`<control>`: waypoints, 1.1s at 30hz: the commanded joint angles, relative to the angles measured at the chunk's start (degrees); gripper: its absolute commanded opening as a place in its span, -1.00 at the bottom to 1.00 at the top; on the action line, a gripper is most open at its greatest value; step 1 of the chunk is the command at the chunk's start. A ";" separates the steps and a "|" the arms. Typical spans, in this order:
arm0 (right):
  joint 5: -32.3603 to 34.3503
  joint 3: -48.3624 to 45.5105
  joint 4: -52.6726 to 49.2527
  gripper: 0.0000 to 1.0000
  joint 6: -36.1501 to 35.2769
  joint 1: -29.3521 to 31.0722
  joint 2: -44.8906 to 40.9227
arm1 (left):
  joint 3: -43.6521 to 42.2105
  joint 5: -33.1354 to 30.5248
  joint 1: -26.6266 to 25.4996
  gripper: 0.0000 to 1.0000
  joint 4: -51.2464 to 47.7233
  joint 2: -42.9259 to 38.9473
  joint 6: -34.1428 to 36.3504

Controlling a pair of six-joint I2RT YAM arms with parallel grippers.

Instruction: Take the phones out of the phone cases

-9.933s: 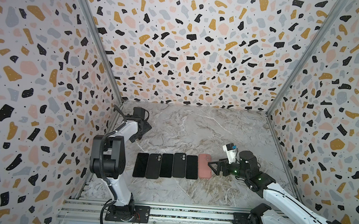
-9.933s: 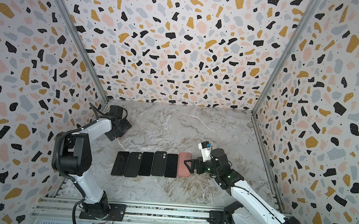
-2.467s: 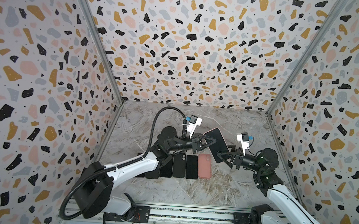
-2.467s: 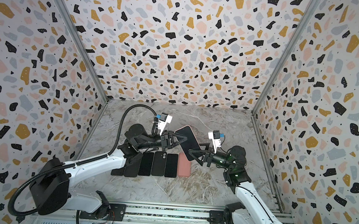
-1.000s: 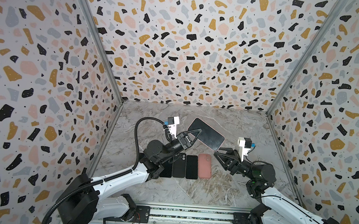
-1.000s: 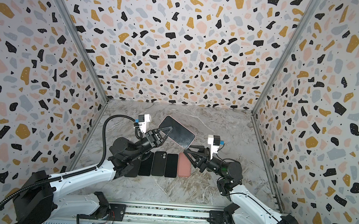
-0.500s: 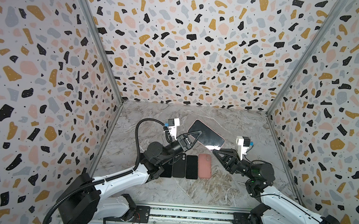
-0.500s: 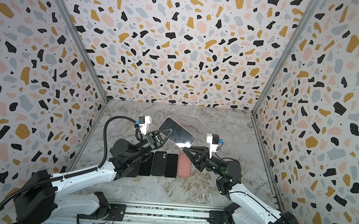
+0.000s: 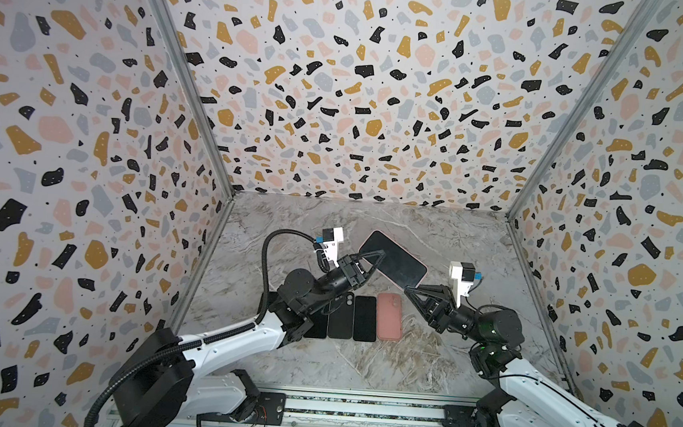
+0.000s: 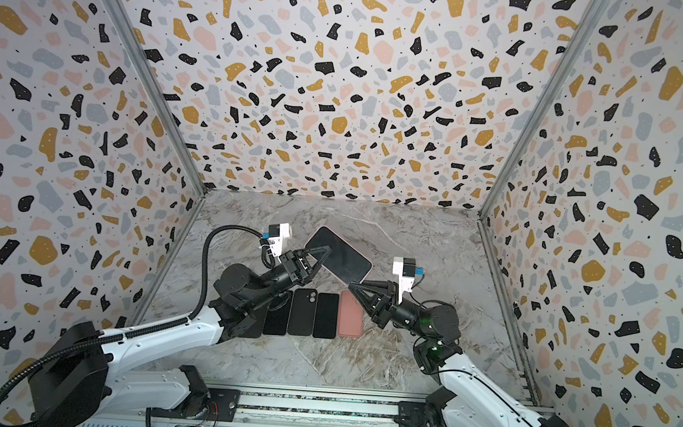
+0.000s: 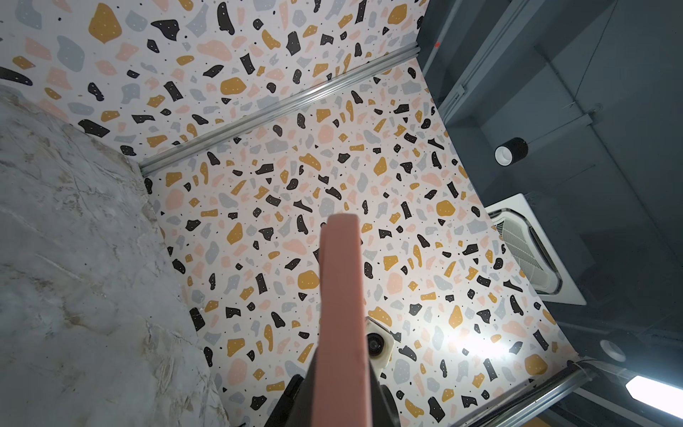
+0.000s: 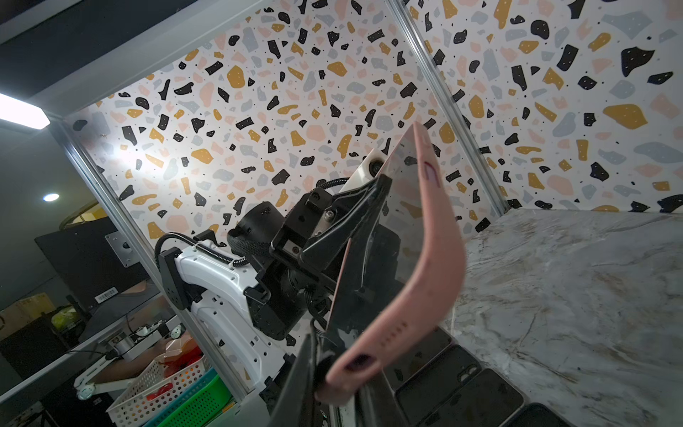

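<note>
The phone [image 9: 394, 260] [image 10: 338, 258], dark screen up, sits in its pink phone case [image 12: 417, 277] and hangs tilted above the table in both top views. My left gripper [image 9: 373, 259] [image 10: 322, 255] is shut across its left end, one finger on the screen and one under the back. In the left wrist view only the case's pink edge [image 11: 340, 295] shows between the fingers of that gripper [image 11: 342, 392]. My right gripper [image 9: 409, 288] [image 10: 353, 284] [image 12: 332, 373] is shut on the case's lower right corner.
Below the held phone a row of items lies flat on the marble table [image 9: 361, 362]: a pink case [image 9: 389, 316] and black ones [image 9: 365, 318] beside it, partly hidden by the left arm. Terrazzo walls close in three sides. A rail [image 9: 357, 412] runs along the front.
My right gripper rose to the phone's lower right corner and closed from wide open onto the case. The left gripper closed on the phone and lifted it.
</note>
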 commanded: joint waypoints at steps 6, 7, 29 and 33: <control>2.28 3.41 -12.66 -0.81 -20.66 0.70 -3.80 | 3.82 0.46 -2.38 -1.00 -3.14 1.27 -4.11; 2.82 3.41 -13.41 -0.81 -21.70 0.70 -4.30 | 3.95 0.60 -2.43 -1.00 -3.46 1.47 -4.11; 10.62 5.01 -21.05 -0.58 -38.26 0.70 -9.25 | 5.17 2.67 -3.72 -1.00 -4.47 3.61 -4.11; 10.76 5.00 -21.23 -0.47 -39.04 0.70 -8.93 | 5.14 3.00 -3.72 -1.00 -4.39 3.61 -4.35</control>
